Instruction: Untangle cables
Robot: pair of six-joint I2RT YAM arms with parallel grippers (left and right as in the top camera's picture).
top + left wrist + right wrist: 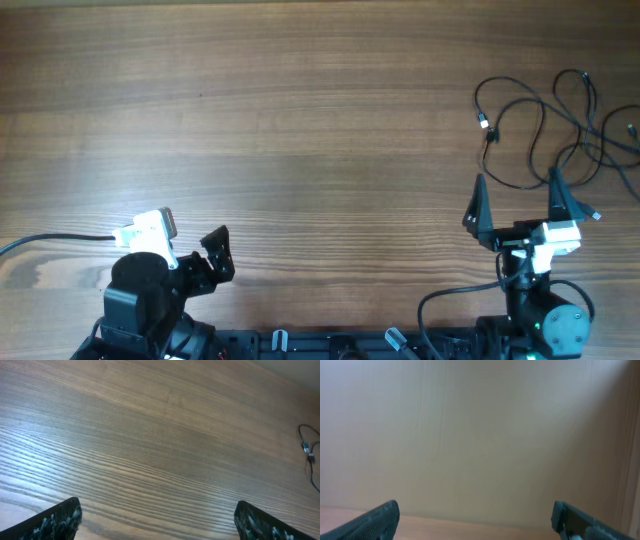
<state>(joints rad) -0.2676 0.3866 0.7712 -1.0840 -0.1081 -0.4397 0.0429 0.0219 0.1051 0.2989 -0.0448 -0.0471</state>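
Honestly, you were only at the reaching step: the cables lay tangled on the table just beyond your right gripper, both it and the left gripper spread wide and empty, so next you needed to pinch one loose strand.

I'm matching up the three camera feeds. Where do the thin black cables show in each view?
Overhead: the cables lie at upper right, just beyond the right gripper.
Left wrist: a short stretch of cables at the right edge.
Right wrist: not in view.
Shared landmark: the wooden table, in overhead and left wrist.
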